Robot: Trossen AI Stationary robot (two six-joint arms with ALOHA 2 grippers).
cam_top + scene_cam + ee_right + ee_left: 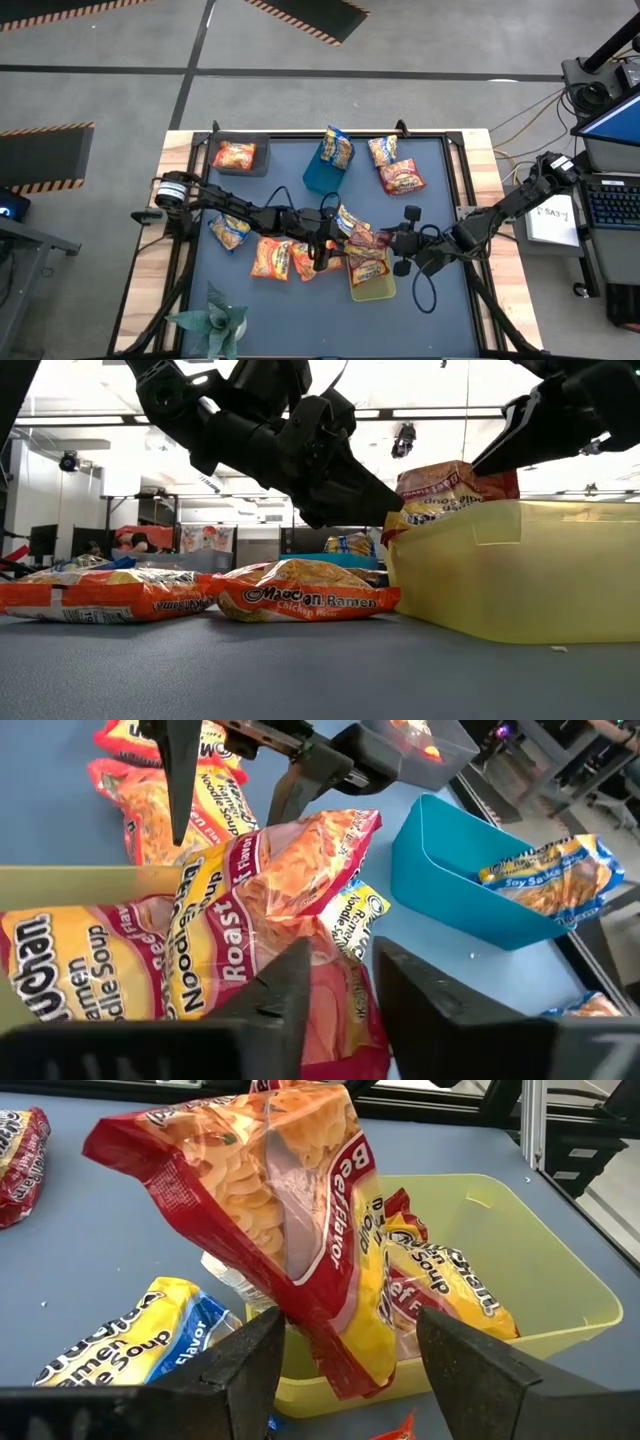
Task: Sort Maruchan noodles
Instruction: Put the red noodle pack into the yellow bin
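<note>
A red Beef Flavor packet point(290, 1200) stands tilted, its lower end over the near rim of the yellow-green bin point(560, 1330) and its top leaning away from the bin. My left gripper point(350, 1325) is open, one finger on each side of that lower end. In the low view the packet point(450, 480) sticks up above the bin point(520, 570). More red packets point(450, 1280) lie inside the bin. My right gripper point(345, 965) is open and has its fingers on either side of the tilted packet's top end, reaching in from the table's right side point(405, 240). My left gripper has its open fingers point(265, 1345) on either side of the red packet's lower end point(330, 1360), coming level from the table's left. I cannot tell whether a finger touches it. The packet leans on the bin's rim.
Orange packets point(300, 595) and a blue-and-yellow one point(130, 1340) lie on the mat left of the bin. A blue bin point(450, 870) holds a blue-and-yellow packet point(550, 880). A grey bin point(255, 165) holds an orange packet. Two packets point(395, 165) lie far right. A plant point(215, 320) stands near left.
</note>
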